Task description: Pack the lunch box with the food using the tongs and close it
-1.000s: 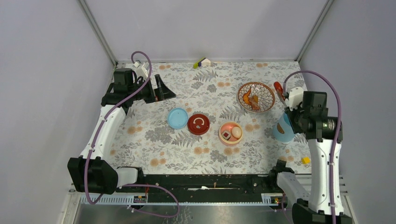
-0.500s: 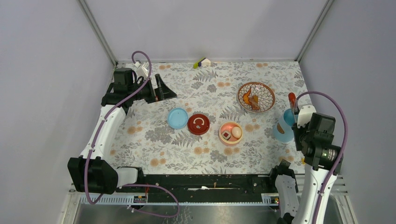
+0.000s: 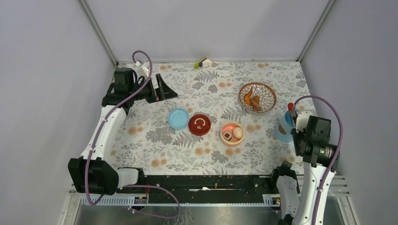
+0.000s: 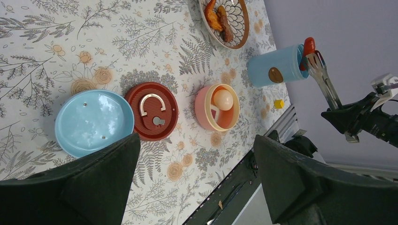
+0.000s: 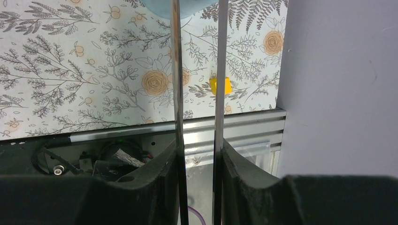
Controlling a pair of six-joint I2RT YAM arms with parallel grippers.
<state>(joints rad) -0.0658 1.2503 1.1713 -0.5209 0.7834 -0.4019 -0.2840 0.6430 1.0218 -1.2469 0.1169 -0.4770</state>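
Observation:
My right gripper is shut on the tongs, whose two thin arms run straight up between its fingers. A red piece sits at the tongs' tips, over the top of the light-blue shell. The pink bowl holds a white egg and a dark chunk. The blue disc lies to its left. My left gripper hangs open at the far left, holding nothing.
A patterned dish with orange pieces stands at the back right. A dark red lid with a handle lies between disc and bowl. A small yellow cube lies near the front right edge. A little block rests by the back wall.
My right arm has drawn back from beside the patterned dish toward the near edge, carrying the tongs and red piece to the blue shell. The left arm has not moved.

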